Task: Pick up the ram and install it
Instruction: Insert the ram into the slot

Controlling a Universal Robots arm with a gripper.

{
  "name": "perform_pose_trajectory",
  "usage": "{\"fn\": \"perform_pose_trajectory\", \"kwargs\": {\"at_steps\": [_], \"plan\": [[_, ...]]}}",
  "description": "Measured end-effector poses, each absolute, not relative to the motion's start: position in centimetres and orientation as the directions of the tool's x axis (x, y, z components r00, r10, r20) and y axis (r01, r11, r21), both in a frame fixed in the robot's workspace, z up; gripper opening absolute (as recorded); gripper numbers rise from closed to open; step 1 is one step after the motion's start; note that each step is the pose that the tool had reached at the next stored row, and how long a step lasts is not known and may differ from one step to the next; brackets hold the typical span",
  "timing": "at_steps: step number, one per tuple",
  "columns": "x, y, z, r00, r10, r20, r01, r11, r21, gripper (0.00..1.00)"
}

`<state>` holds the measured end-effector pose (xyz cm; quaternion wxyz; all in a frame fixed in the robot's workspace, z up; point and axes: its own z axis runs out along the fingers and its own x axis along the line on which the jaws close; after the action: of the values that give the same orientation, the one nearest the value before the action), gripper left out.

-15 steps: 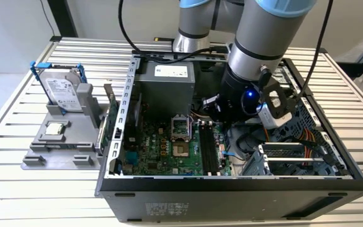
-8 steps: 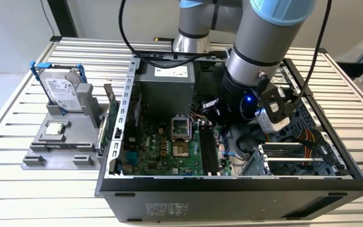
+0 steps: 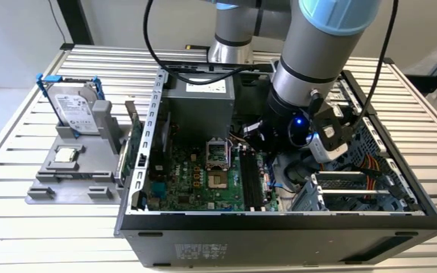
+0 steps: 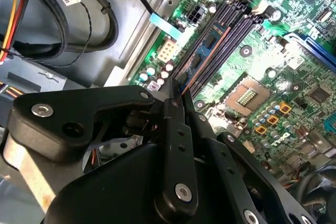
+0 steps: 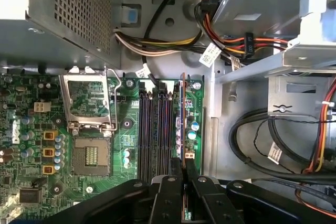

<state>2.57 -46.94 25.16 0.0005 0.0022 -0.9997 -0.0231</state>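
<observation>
My arm point(image 3: 309, 62) reaches steeply down from the far side, my gripper point(image 5: 183, 182) closed, fingers point(image 5: 169, 203) pinched together.

Matt black plastic gripper point(image 5: 183, 195) links, glossy green circuit board point(image 5: 79, 145), grey perforated sheet-metal computer case point(image 3: 400, 170), ribbed aluminium table point(image 3: 21, 170), grey plastic tray point(image 3: 74, 170) beside it.

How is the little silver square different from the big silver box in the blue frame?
The hard drive is bigger and oblong; the CPU chip is small and square. The hard drive stands upright in a blue frame; the CPU chip lies flat with no frame. Both are silver and sit on the grey holder outside the computer case.
</observation>
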Motion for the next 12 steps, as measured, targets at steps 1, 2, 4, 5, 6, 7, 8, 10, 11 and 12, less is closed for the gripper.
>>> {"fn": "perform_pose_trajectory", "kwargs": {"at_steps": [1, 2, 4, 5, 6, 7, 8, 10, 11, 12], "plan": [[2.57, -46.94, 25.15, -1.0, -0.004, 0.001, -0.004, 0.999, 0.047, 0.0], [2.57, -46.94, 25.1, -1.0, -0.004, 0.001, -0.004, 0.999, 0.047, 0.0], [2.57, -46.99, 25.01, -1.0, -0.004, 0.001, -0.004, 0.999, 0.047, 0.0], [2.57, -47.02, 24.96, -1.0, -0.004, 0.001, -0.004, 0.999, 0.047, 0.0], [2.57, -47.04, 24.91, -1.0, -0.004, 0.001, -0.004, 0.999, 0.047, 0.0], [2.57, -47.06, 24.83, -1.0, -0.005, 0.001, -0.005, 0.999, 0.047, 0.0], [2.57, -47.08, 24.73, -1.0, -0.005, 0.001, -0.005, 0.999, 0.047, 0.0], [2.57, -47.14, 24.6, -1.0, -0.006, 0.001, -0.006, 0.999, 0.046, 0.0], [2.57, -47.18, 24.54, -1.0, -0.006, 0.001, -0.006, 0.999, 0.047, 0.0], [2.57, -47.22, 24.47, -1.0, -0.007, 0.001, -0.007, 0.999, 0.047, 0.0]]}}
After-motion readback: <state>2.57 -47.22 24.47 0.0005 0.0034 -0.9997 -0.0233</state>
